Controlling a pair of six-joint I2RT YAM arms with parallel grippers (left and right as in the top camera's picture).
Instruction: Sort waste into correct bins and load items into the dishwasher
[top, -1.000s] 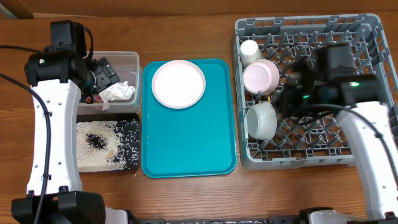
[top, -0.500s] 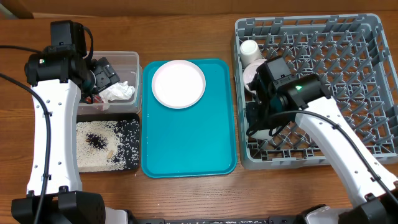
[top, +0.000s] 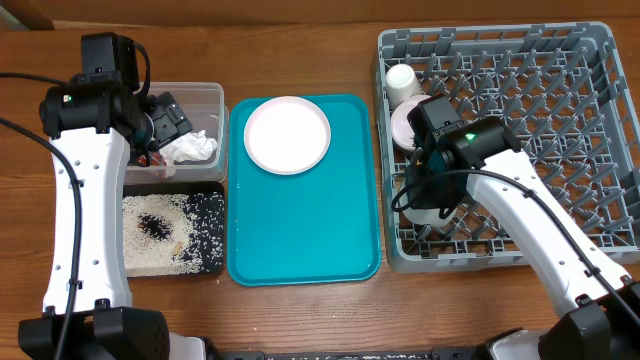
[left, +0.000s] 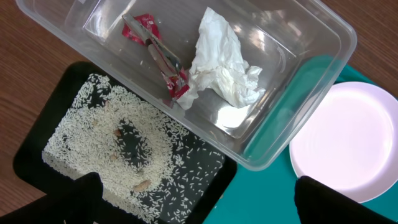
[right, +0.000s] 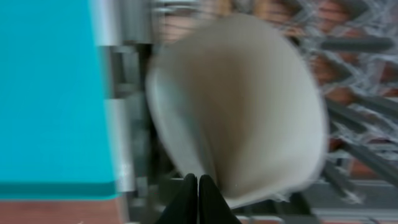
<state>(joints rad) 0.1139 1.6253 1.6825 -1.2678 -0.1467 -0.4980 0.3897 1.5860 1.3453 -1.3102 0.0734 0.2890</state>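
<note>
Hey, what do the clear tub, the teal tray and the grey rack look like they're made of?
Tub: probably thin glossy plastic, given its see-through walls with bright glints and rounded moulded rim.
Tray: likely smooth moulded plastic, with an even teal colour, a raised rounded lip and a soft sheen.
Rack: likely matte grey plastic, a moulded lattice with pegs and no metallic shine.

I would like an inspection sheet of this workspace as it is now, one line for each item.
Surface: wooden table, teal tray holding the plate.
Job's things: napkin and red wrapper in clear tub; rice grains in black tray; cup, pink bowl, pale bowl in rack; chopsticks not seen.
Clutter: nothing seen.
Grippers: left gripper open above clear tub and black tray; right gripper shut, at pale bowl's rim.
Cables: black cable beside left arm.
Surroundings: nothing seen.
</note>
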